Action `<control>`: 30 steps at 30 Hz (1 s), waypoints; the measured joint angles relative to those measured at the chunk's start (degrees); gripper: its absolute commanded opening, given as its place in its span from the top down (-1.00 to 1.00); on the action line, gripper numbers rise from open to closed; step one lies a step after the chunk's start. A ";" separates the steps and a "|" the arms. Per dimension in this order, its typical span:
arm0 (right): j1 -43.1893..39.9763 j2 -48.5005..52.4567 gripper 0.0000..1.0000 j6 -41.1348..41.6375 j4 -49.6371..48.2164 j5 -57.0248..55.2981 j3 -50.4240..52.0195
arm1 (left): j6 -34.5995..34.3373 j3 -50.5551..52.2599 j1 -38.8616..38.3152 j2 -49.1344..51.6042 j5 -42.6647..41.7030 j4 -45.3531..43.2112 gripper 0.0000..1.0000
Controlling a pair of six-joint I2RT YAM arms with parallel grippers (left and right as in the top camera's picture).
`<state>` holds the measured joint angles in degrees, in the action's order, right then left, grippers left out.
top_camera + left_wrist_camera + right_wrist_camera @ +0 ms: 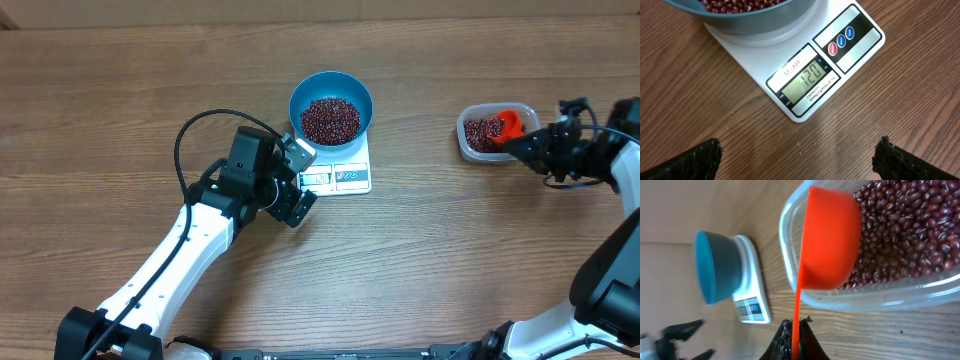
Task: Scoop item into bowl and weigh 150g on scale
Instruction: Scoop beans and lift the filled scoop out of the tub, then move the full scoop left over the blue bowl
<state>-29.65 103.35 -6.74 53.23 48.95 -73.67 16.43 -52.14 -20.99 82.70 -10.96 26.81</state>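
The blue bowl point(296, 100) sits on the white scale point(345, 178), holding a heap of red-brown beans point(330, 120). My left gripper point(300, 182) hovers open over the table just in front of the scale's display point(805, 82), nothing between its fingertips point(705, 157). To the right, my right gripper point(796, 340) is shut on the thin handle of an orange scoop point(832, 235). The scoop's cup is held over a clear tub point(875, 297) of beans point(905, 230). In the overhead view the scoop point(511, 122) shows over the tub point(470, 145).
The scale's display reads 120 in the left wrist view. Bare wooden table surrounds the scale and tub. My left arm's cable loops over the table to the left of the bowl point(185, 140).
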 measured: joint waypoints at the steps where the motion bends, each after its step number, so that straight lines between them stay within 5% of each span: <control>1: -0.81 0.00 0.93 -0.66 0.66 1.40 0.00 | 0.00 0.00 0.00 0.00 0.00 -0.02 -0.99; 11: -0.63 0.00 0.93 -7.65 9.46 12.20 -0.35 | 0.00 0.00 0.00 0.00 0.00 -0.02 -0.99; 17: 8.11 0.00 0.93 -8.61 13.70 13.46 -7.91 | 0.00 0.00 0.00 0.00 0.00 -0.02 -0.99; 30: 32.04 0.00 0.93 4.48 0.17 7.93 -16.02 | 0.00 0.00 0.00 0.00 0.00 -0.02 -0.99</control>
<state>2.39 103.35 -2.26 53.41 56.88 -89.69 16.43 -52.14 -20.99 82.70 -10.96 26.79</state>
